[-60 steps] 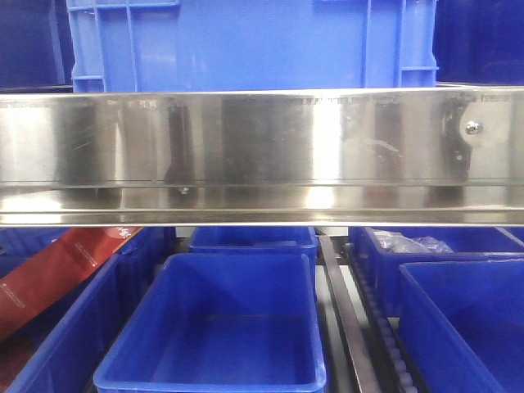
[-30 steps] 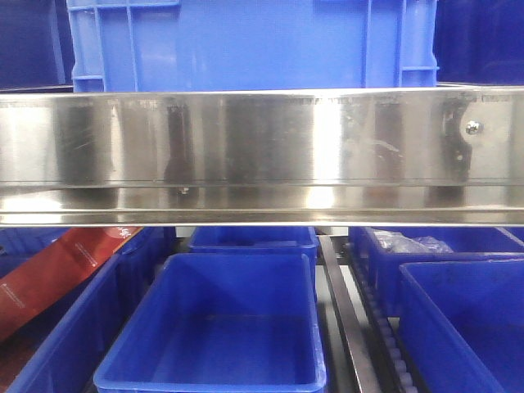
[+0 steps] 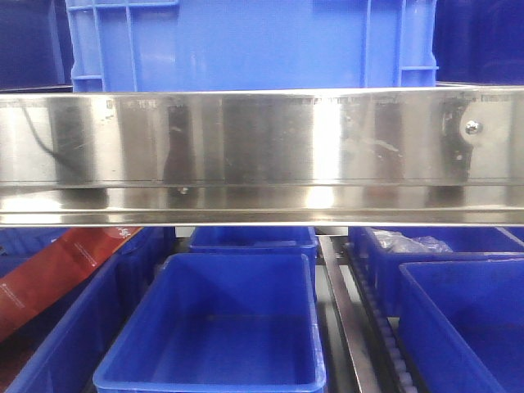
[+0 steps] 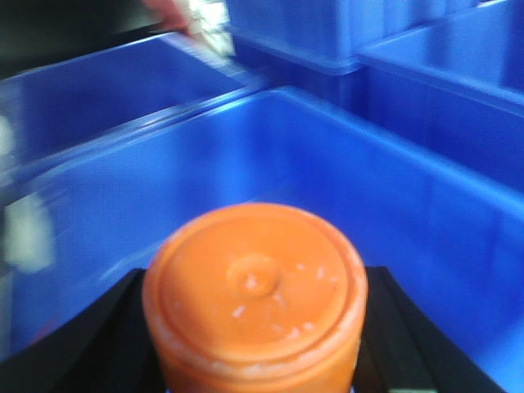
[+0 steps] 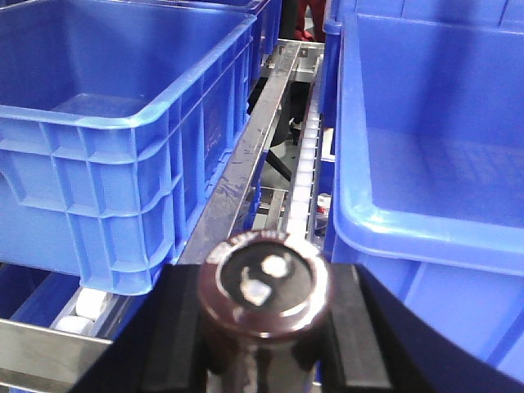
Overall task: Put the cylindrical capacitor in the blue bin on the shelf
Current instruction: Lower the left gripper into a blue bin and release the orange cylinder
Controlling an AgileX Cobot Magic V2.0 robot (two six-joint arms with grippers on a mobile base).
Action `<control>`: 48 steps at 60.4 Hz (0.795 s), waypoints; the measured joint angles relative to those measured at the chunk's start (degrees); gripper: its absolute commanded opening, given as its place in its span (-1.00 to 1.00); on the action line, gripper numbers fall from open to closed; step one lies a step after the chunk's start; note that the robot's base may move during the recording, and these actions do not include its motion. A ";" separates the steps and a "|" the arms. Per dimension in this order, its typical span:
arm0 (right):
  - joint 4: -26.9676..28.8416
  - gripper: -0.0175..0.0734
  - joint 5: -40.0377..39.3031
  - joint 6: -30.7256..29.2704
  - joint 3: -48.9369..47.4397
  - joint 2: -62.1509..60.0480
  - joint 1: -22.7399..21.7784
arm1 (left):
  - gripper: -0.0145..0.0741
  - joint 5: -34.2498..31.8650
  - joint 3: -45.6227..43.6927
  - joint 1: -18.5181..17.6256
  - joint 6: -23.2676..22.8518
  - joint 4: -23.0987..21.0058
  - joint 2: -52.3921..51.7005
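Observation:
The cylindrical capacitor point(image 5: 264, 282), dark brown-black with a lighter top rim, stands upright between the black fingers point(image 5: 187, 327) of my right gripper point(image 5: 266, 323), which is shut on it. It is held above the shelf's metal rail and roller track point(image 5: 304, 164), between two blue bins point(image 5: 106, 123) point(image 5: 434, 164). My left gripper point(image 4: 255, 327) is shut on an orange cylinder point(image 4: 254, 286) over an open blue bin point(image 4: 344, 180). The front view shows the steel shelf rail point(image 3: 262, 147) and an open blue bin point(image 3: 213, 327) below it; neither gripper shows there.
A large blue crate point(image 3: 246, 41) sits on the upper level. More blue bins flank the middle one, one holding a clear plastic bag point(image 3: 409, 243). A red-brown box point(image 3: 49, 274) lies at the lower left. A roller track point(image 3: 352, 327) runs between bins.
A dark curved reflection has appeared on the left end of the steel rail. The bins and the rest of the front view are the same.

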 measured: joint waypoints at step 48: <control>0.00 -0.83 0.00 0.00 0.00 0.00 0.00 | 0.70 -4.65 -3.09 -0.22 0.00 -0.99 18.17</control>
